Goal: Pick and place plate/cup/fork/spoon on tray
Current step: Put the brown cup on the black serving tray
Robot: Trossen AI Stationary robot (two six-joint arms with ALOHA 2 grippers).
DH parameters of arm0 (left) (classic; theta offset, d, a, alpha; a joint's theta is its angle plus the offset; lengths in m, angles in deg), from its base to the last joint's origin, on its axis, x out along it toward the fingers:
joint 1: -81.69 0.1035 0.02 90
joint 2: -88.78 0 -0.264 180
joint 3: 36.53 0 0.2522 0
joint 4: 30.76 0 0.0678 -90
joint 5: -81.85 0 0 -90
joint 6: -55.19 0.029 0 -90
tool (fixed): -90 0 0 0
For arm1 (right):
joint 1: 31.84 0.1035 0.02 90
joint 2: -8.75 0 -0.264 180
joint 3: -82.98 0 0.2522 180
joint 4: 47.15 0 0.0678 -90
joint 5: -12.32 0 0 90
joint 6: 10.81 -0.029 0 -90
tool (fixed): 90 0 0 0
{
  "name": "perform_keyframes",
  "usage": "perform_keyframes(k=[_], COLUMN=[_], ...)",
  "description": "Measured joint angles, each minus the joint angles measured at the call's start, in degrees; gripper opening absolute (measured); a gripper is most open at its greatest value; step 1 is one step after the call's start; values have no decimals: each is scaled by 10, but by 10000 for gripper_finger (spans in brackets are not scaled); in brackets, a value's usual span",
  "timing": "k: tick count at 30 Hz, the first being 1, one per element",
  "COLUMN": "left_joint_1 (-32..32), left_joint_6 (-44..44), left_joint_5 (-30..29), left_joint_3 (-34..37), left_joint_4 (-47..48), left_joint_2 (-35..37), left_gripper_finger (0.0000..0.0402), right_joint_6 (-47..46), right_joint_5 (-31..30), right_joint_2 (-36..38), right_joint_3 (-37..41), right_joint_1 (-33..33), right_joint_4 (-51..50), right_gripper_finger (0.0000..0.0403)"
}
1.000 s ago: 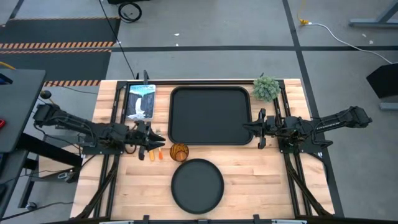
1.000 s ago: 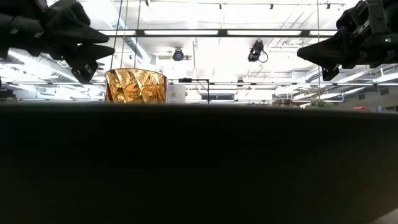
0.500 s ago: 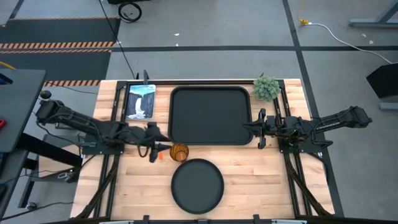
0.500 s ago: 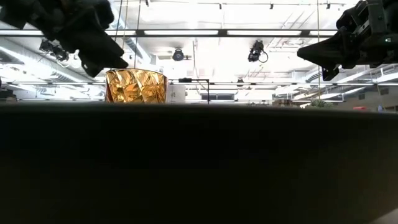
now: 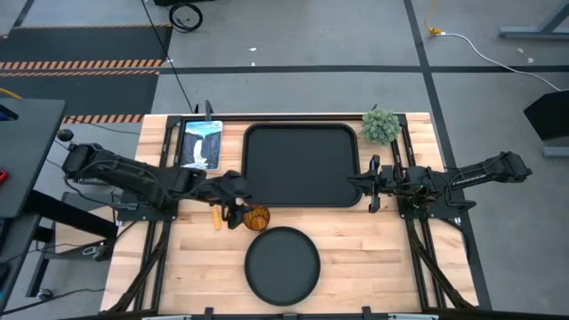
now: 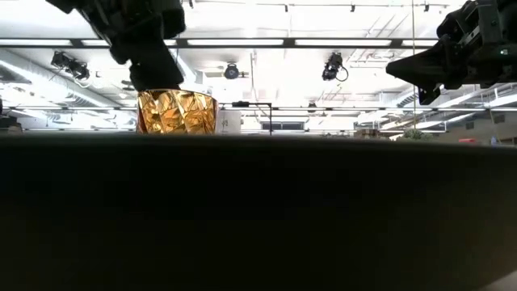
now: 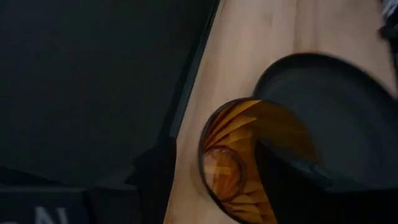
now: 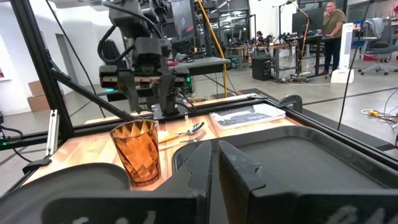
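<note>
The amber cup (image 5: 256, 217) stands upright on the wooden table between the black tray (image 5: 300, 165) and the round black plate (image 5: 282, 264). My left gripper (image 5: 235, 212) is open, just left of the cup and slightly above its rim (image 6: 161, 95). In the left wrist view one finger stands beside the cup (image 7: 233, 165) and the other over its mouth. The spoon (image 8: 191, 129) and the fork (image 8: 184, 140) lie on the table below the left gripper, and an orange handle (image 5: 216, 216) shows. My right gripper (image 5: 372, 184) is shut above the tray's right rim.
A small green potted plant (image 5: 380, 125) stands at the tray's far right corner. A printed booklet (image 5: 201, 144) lies at the far left. Bare wood lies on either side of the plate. People stand in the room beyond the table (image 8: 333, 25).
My left gripper has gone toward the table's right edge, from over the fork and spoon to the cup's left side. The cup, plate and tray have stayed where they were.
</note>
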Motion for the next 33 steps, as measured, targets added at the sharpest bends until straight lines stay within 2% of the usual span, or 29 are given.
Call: perform_keyframes(k=[7, 15, 23, 33], left_joint_1=[35, 42, 42, 42], left_joint_6=[6, 32, 36, 32], left_joint_5=[38, 63, 79, 80], left_joint_3=[-44, -85, -94, -95], left_joint_4=[35, 78, 125, 124], left_joint_2=[-55, -103, -135, -138], left_gripper_finger=[225, 198, 179, 147], right_joint_6=[0, 0, 0, 0], right_joint_5=[0, 0, 0, 0], right_joint_2=[0, 0, 0, 0], right_joint_3=[0, 0, 0, 0], right_joint_1=[0, 0, 0, 0], right_joint_4=[0, 0, 0, 4], right_gripper_finger=[34, 34, 34, 34])
